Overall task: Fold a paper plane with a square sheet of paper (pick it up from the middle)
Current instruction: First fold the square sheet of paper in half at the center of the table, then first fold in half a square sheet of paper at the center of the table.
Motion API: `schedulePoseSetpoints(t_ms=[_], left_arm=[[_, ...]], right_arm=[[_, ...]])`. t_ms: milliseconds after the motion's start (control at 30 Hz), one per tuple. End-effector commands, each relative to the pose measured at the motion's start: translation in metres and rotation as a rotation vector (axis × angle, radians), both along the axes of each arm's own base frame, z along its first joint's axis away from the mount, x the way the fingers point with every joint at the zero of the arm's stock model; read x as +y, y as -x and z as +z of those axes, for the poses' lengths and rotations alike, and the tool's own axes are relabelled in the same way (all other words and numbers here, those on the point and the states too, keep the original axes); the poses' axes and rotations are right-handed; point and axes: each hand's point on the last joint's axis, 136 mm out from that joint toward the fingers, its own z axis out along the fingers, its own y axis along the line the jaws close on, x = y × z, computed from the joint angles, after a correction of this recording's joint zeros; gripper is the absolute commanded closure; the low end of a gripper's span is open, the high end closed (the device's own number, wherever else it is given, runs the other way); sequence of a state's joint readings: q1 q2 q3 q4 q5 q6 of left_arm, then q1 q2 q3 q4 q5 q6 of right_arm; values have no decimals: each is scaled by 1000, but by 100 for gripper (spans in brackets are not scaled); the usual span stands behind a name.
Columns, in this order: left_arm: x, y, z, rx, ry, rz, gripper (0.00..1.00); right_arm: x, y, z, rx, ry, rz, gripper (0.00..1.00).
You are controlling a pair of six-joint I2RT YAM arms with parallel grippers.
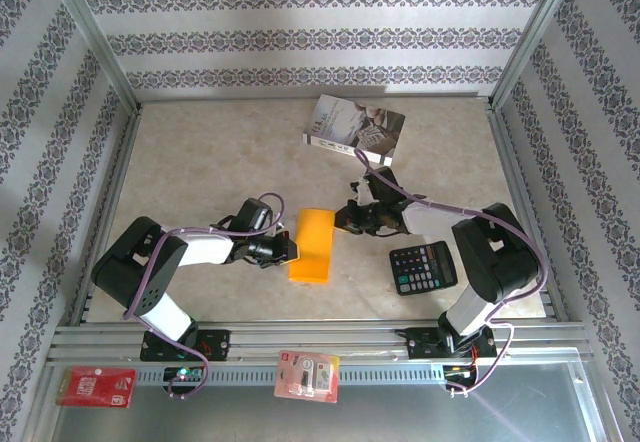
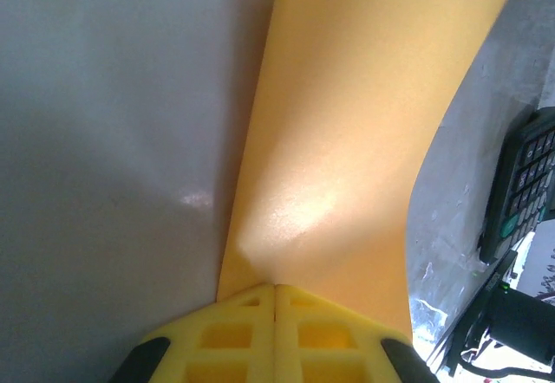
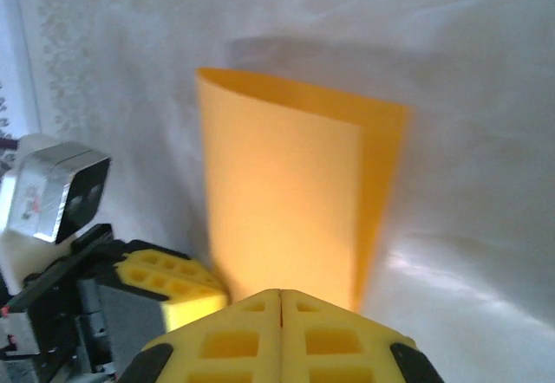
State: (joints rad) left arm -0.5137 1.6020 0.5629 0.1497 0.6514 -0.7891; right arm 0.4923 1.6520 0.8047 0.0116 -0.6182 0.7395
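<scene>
left fingers (image 2: 238, 335): pressed together, pinching one edge of the sheet.
right fingers (image 3: 334, 340): pressed together, empty, near the opposite edge.
square sheet of paper (image 1: 312, 246): plain orange-yellow, doubled over into a narrow rectangle, layers bowed apart; mid-counter (image 1: 200, 162), between the two arms.
count: one sheet, one grey-white book (image 1: 356, 130), one black calculator (image 1: 423, 267).

The square sheet of paper (image 1: 311, 246) is smooth, matt orange with a faint sheen. The bench (image 1: 200, 152) looks like glossy marbled laminate. The calculator (image 1: 423, 267) is black plastic; the near rails (image 1: 350, 340), ribbed bare metal.
</scene>
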Motion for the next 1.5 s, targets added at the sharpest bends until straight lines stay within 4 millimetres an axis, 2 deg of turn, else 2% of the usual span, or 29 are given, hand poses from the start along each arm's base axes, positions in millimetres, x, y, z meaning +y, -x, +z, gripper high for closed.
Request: schedulePoseSetpoints(t_ms=[0, 233, 467, 733, 967, 1200, 1467], left_arm=[[8, 19, -18, 59, -60, -33, 100], [10, 22, -24, 68, -63, -30, 100], [11, 22, -25, 66, -71, -28, 100], [15, 26, -29, 74, -91, -34, 100], [27, 38, -43, 124, -163, -44, 100], [37, 50, -57, 170, -214, -62, 100], [40, 55, -63, 187, -235, -72, 100]], right_arm=[[33, 1, 17, -23, -66, 45, 100], [84, -2, 14, 24, -145, 87, 100], [105, 2, -6, 71, -131, 113, 100], [100, 1, -41, 111, -32, 107, 100], [89, -13, -61, 99, 35, 69, 100], [82, -29, -66, 85, 51, 31, 100], [78, -50, -65, 64, 61, 11, 100]])
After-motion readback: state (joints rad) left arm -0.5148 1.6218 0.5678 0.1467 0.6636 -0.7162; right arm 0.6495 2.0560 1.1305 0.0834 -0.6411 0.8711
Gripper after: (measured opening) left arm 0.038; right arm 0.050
